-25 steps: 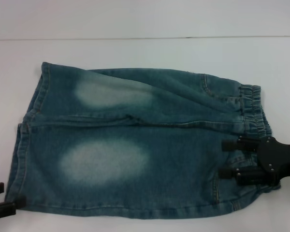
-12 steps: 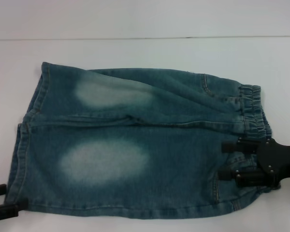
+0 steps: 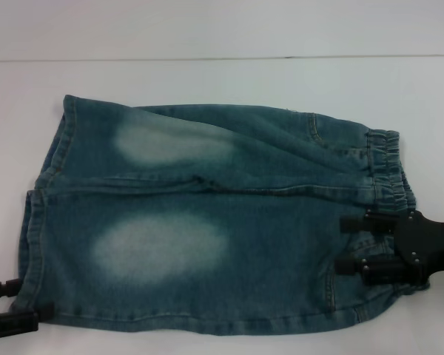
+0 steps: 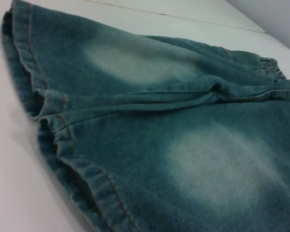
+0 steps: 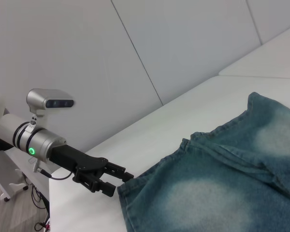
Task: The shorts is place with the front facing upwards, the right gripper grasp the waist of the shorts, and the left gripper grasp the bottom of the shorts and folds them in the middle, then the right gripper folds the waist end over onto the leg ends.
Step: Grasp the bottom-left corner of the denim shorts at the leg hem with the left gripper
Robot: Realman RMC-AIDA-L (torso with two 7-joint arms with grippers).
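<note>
Denim, soft but with body: the shorts (image 3: 207, 222) lie flat and front-up on the white table (image 3: 207, 78), waist toward the robot's right, legs toward its left. Judgement: fairly heavy cloth that will keep some shape and sag only a little between two holds, not slippery; the thick stitched edges give the firmest purchase. Waist of the shorts (image 3: 388, 166) is a puckered elastic band, bulky. Bottom of the shorts (image 4: 63, 125) shows doubled hems with orange stitching, slightly lifted off the table. Pale oval fades mark both legs. A ridge of cloth runs along the middle seam.

Right gripper (image 3: 345, 244) hovers above the denim just inside the waistband, jaws apart over the cloth. Left gripper (image 5: 117, 183) sits at the near hem corner, jaws apart, touching or almost touching the edge; cannot tell which.
</note>
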